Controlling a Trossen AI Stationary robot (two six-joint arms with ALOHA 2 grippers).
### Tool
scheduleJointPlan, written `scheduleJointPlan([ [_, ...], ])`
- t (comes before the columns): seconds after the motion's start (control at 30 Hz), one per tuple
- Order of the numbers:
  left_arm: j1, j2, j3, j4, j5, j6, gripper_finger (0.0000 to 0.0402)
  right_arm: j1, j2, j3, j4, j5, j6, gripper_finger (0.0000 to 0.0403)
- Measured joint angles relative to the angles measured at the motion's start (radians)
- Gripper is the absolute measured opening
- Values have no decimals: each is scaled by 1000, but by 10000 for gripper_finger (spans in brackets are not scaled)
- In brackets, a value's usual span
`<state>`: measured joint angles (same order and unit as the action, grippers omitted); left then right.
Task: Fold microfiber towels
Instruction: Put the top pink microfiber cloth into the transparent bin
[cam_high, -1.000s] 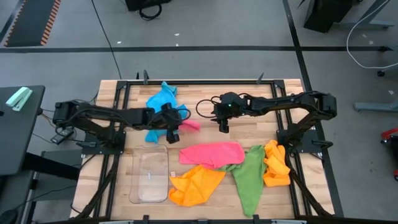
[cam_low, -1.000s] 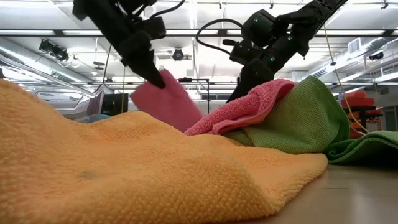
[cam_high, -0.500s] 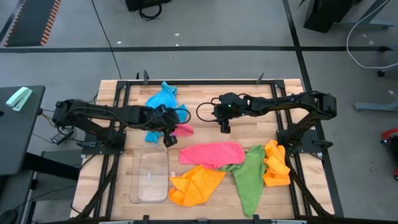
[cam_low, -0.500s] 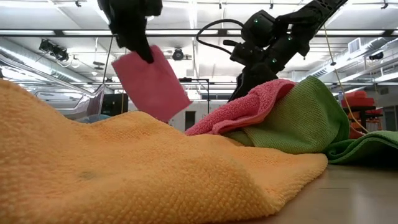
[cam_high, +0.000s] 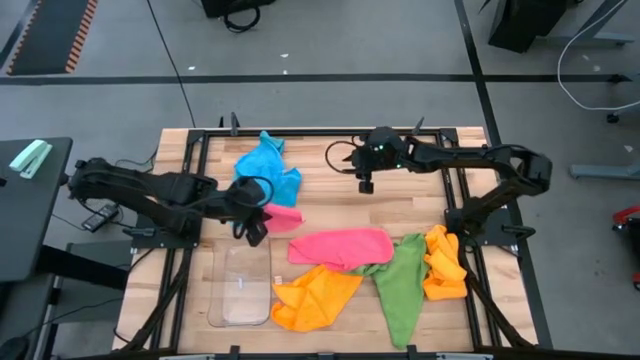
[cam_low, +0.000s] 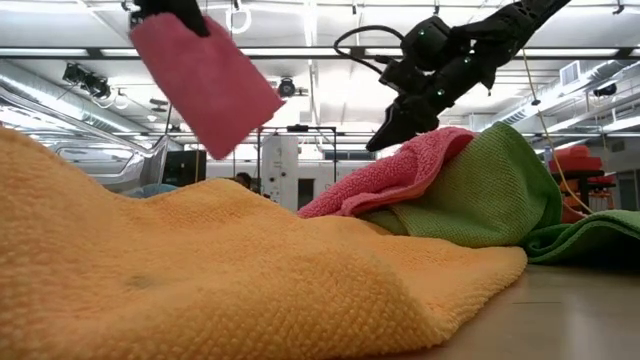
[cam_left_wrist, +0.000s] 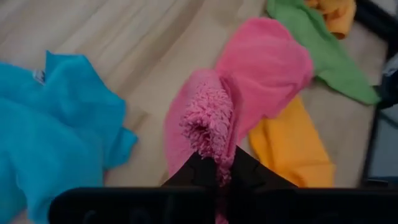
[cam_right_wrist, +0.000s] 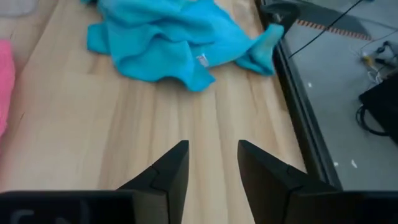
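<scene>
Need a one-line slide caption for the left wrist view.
Left end effector pinching a folded pink towel above the table, blue towel alongside.

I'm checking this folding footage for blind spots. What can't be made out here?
- Low view: the orange towel up close hides the table and the clear tray.
- Left wrist view: the held pink towel covers the left hand's fingertips.
- Low view: the right hand shows as a dark silhouette only.

Overhead camera looks down at an angle on the whole worktop; low camera sits level behind the orange towel; both share it, wrist cameras look close
</scene>
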<state>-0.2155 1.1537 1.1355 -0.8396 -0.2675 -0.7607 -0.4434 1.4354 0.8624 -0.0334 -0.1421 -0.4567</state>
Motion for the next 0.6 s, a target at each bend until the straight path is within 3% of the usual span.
scheduleJointPlan([
  [0.43, -152, -60, 0, -82, 79, -290, 21, -32, -44, 0, 5, -40, 1, 138],
  [0.6, -198, -70, 0, -85, 185, -328, 33, -32, -44, 0, 5, -46, 2, 138],
])
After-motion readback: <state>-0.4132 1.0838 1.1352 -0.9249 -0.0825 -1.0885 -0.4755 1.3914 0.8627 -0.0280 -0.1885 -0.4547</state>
